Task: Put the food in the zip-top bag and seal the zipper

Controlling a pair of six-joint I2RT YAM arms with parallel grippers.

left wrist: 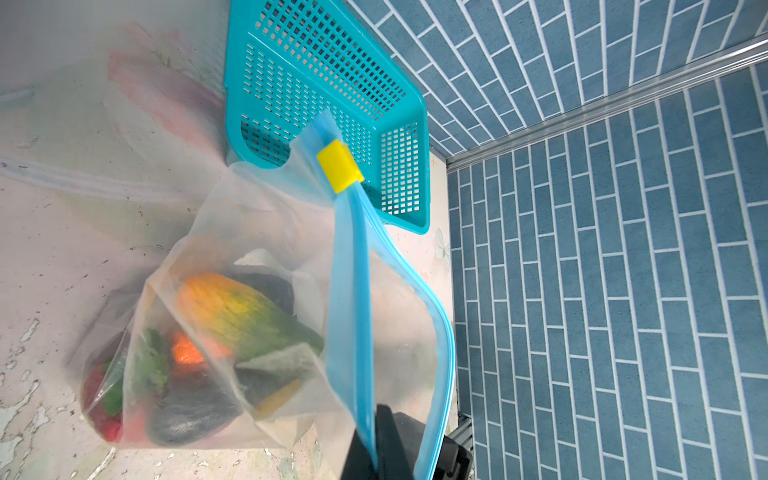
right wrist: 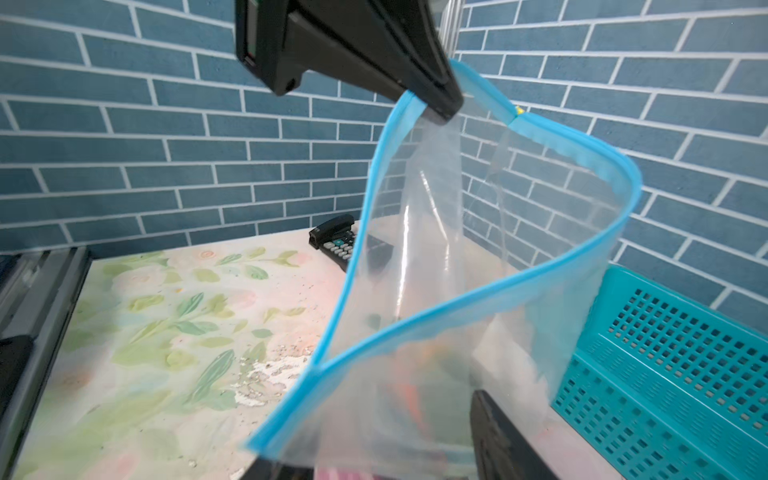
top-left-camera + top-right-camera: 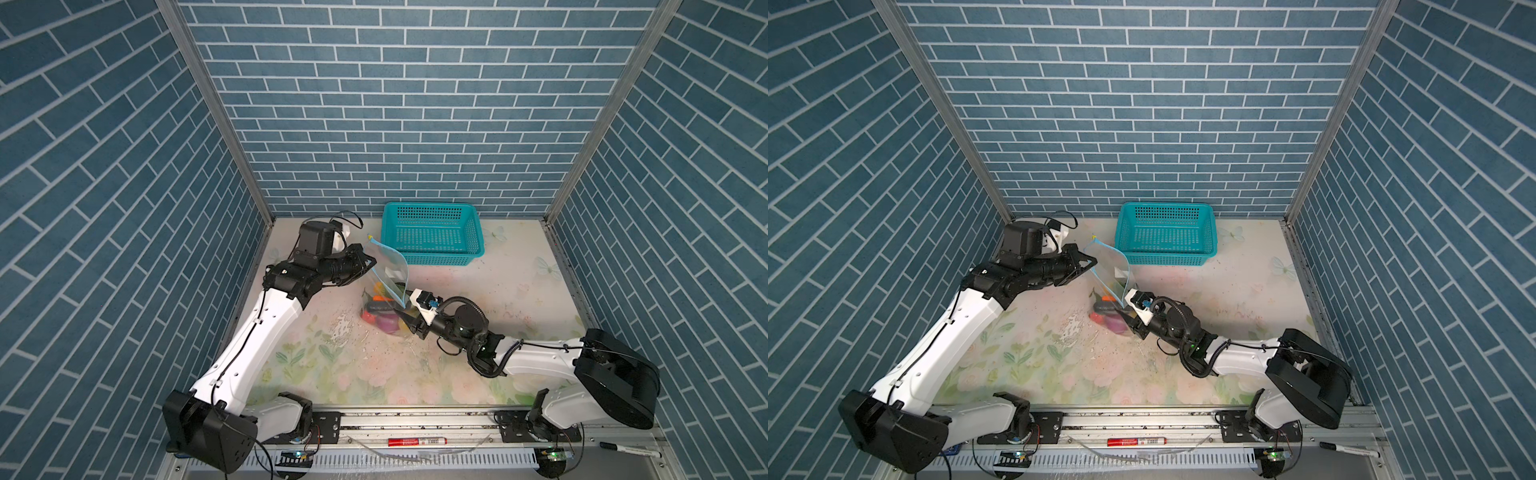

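The left gripper (image 3: 371,262), jaws clamped tight on the zipper (image 1: 353,291), holds up the open mouth of the zip-top bag (image 1: 249,232), with the yellow slider tab (image 1: 338,166) at the strip's far end. Below, the food (image 1: 245,311) sits bunched in the bag's bottom on the floral table (image 3: 457,365). The right gripper (image 3: 402,318) straddles the bag's lower corner with its jaws apart; whether it grips cannot be told. A teal basket (image 3: 432,237) stands just behind.

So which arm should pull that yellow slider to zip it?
Probably right: the right end effector stands open at the zip-top bag's lower corner; the left end effector is shut on the zipper near the yellow slider, holding the mouth up.
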